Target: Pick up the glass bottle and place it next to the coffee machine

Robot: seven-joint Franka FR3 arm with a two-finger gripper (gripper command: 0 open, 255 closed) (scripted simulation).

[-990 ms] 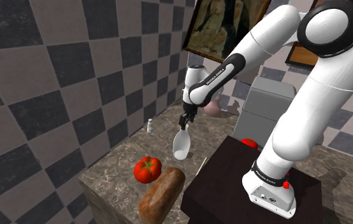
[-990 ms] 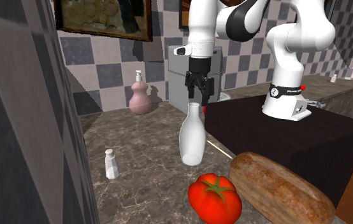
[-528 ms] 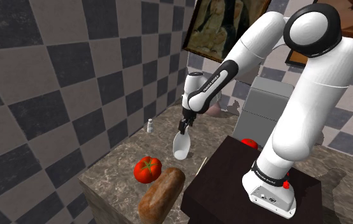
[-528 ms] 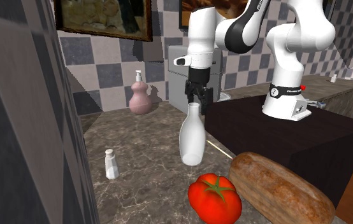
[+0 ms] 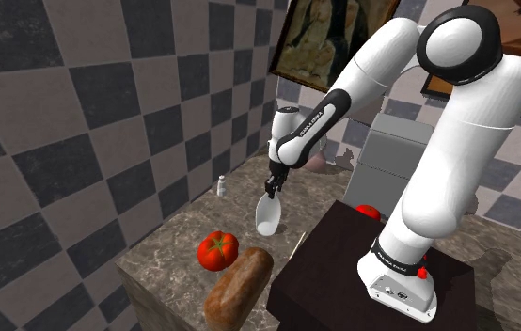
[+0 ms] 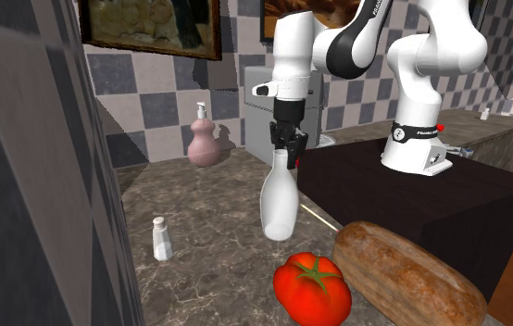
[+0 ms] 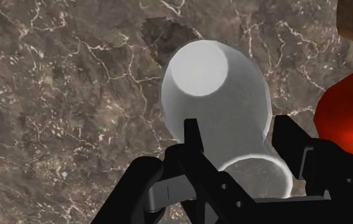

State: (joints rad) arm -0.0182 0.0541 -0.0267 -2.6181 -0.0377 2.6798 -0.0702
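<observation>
A pale, translucent white bottle (image 5: 267,214) (image 6: 279,204) (image 7: 213,95) stands upright on the brown marble counter (image 6: 208,213). My black gripper (image 5: 273,183) (image 6: 286,153) (image 7: 240,137) comes straight down onto its top, and the fingers (image 7: 191,137) are shut on the bottle's neck, one on each side. The grey box-shaped coffee machine (image 5: 395,160) (image 6: 256,111) stands at the back of the counter, behind the arm and against the checkered wall.
A red tomato (image 5: 218,250) (image 6: 313,287) and a bread loaf (image 5: 240,287) (image 6: 407,273) lie near the counter's front edge. A small white shaker (image 6: 162,239) stands by the wall, a pink dispenser (image 6: 204,139) beside the coffee machine. The dark stand (image 6: 412,199) borders the counter.
The gripper came down over the bottle's top, and its fingers went from open to shut on the neck. The bottle has not moved.
</observation>
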